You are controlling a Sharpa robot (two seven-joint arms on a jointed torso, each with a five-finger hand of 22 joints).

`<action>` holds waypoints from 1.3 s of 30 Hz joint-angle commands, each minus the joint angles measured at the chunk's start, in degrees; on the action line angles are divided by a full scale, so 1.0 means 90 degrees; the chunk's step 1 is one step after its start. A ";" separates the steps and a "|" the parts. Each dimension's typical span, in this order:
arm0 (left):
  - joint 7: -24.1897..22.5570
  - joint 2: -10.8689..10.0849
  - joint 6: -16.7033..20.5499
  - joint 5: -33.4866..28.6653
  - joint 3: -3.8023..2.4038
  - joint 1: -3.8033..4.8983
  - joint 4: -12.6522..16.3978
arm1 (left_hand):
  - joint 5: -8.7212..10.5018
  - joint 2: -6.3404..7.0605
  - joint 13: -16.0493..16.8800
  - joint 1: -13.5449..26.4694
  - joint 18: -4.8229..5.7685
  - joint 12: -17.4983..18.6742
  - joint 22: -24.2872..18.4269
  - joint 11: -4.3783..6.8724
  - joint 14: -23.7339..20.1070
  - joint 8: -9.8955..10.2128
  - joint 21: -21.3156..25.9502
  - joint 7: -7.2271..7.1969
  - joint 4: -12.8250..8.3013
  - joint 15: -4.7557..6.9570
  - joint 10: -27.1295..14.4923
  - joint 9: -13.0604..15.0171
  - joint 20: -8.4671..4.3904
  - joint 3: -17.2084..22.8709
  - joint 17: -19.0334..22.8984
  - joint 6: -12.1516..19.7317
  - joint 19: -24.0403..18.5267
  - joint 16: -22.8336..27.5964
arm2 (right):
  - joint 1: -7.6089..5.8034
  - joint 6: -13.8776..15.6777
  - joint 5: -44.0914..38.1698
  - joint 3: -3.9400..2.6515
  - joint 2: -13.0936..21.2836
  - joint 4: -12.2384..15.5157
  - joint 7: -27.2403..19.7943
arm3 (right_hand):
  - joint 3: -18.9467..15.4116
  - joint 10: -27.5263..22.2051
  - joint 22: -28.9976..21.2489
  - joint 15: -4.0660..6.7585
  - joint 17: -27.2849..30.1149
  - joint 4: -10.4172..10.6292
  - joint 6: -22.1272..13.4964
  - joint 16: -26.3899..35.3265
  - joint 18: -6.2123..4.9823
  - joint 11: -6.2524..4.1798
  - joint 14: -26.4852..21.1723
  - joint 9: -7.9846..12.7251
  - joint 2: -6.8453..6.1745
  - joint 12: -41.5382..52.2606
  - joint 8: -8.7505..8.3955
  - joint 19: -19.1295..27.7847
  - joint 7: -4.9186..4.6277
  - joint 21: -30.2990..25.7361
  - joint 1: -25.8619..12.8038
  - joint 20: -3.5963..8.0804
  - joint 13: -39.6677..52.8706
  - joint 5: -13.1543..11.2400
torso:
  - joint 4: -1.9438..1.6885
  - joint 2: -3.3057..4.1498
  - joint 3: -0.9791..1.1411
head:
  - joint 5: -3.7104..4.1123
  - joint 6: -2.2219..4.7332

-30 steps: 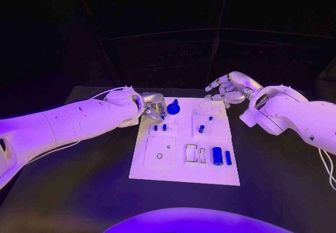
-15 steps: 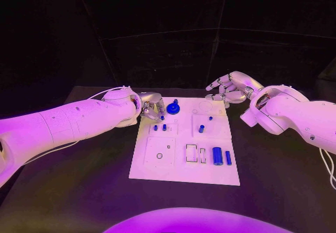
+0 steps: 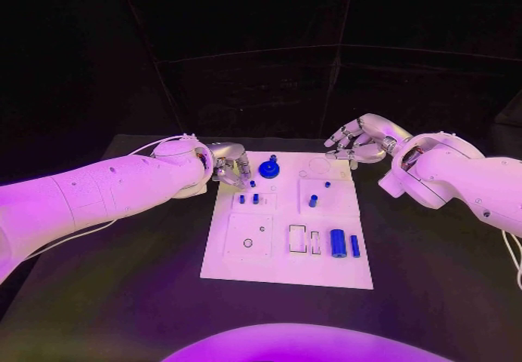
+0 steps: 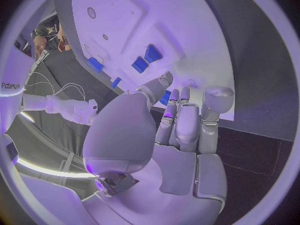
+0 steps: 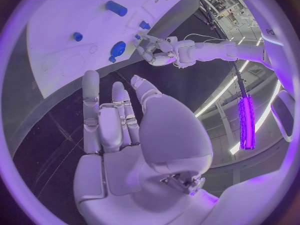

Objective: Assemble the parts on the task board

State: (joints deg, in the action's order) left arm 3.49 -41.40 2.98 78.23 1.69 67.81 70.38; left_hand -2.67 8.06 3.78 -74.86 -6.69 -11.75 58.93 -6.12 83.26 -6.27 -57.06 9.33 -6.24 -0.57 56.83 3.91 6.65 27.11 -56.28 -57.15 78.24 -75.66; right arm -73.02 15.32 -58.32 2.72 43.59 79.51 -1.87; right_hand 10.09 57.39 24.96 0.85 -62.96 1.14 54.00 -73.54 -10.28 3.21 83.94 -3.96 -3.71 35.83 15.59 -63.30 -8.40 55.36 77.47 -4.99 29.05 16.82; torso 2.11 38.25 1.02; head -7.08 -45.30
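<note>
The white task board (image 3: 285, 260) lies in the middle of the table. Several blue parts sit on it: a round knob piece (image 3: 270, 167) at the far edge, two short pegs (image 3: 248, 198), a peg (image 3: 313, 200), and a thick cylinder (image 3: 339, 242) beside a slim one (image 3: 354, 245). My left hand (image 3: 231, 167) hovers at the board's far left corner, fingers curled and holding nothing; a small blue peg (image 3: 253, 183) stands just beside its fingertips. My right hand (image 3: 357, 139) floats past the far right corner with its fingers spread and nothing in them, as the right wrist view (image 5: 125, 130) confirms.
White recessed plates and slots (image 3: 249, 234) cover the board's near half. Black table (image 3: 130, 302) surrounds the board on all sides. From the right wrist, the left hand (image 5: 156, 52) shows at the board's corner (image 5: 69, 30).
My left hand has drawn slightly back and left from the small peg. My right hand has sunk a little to the right and opened its fingers slightly.
</note>
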 commanded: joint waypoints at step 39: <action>-0.3956 -0.0660 0.1710 -0.7938 0.0009 0.0000 0.0883 | -0.0026 -0.0283 0.0058 -0.0067 -0.0420 -0.0508 -0.1834 0.0136 -0.1475 -0.0157 0.2326 -0.0053 -0.0010 0.0052 0.0766 0.0002 -0.0091 -0.0003 0.3204 -0.0442 -0.1191 0.1994 | 0.0667 -0.0494 -0.4444 0.0001 -0.0555 -0.0562 0.0561 | 0.1404 0.0615 0.0638 -0.0133 -0.0599 -0.0489 0.0562 -0.0408 0.0042 0.0247 0.0234 0.0019 -0.0371 -0.2736 -0.1023 -0.0261 -0.0114 0.0515 0.0145 -0.0120 -0.2732 -0.0698 | -0.0001 0.0004 -0.0002 | 0.0592 0.0234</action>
State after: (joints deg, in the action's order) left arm -29.77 -47.32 18.03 9.54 1.80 67.75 78.14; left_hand -2.67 6.07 4.35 -75.62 -9.75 -16.19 42.48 -4.92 70.32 -7.39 -36.43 8.91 -6.32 -0.11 64.17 3.98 5.93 27.35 -27.50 -60.84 67.93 -57.89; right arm -66.97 11.46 -97.32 2.75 38.71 74.50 3.25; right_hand 22.34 62.55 30.64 -0.01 -68.30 -3.24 58.65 -77.03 -10.26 5.32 83.93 -3.78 -7.16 11.46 6.62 -65.45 -9.33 59.73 78.63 -5.73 4.56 10.80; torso 2.13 38.29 1.03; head -1.68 -43.18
